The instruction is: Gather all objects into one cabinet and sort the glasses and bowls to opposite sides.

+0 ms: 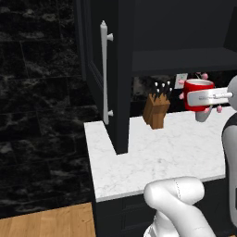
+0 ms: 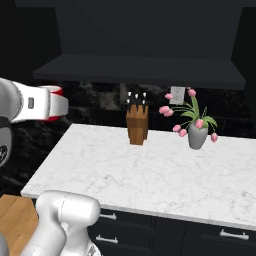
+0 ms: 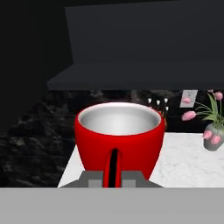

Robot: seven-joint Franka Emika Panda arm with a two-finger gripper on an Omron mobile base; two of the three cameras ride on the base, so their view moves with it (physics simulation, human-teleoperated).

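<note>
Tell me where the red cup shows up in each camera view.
Left base view: red cup at right, held in the hand.
Right base view: at the left edge, behind the arm.
Hand view: center.
Shared landmark: the knife block.

We see one glossy red cup (image 3: 118,135) upright with a pale grey inside, held up in the air above the marble counter (image 1: 157,157), just below the black cabinet's (image 1: 139,28) open dark shelf (image 1: 180,60).
</note>
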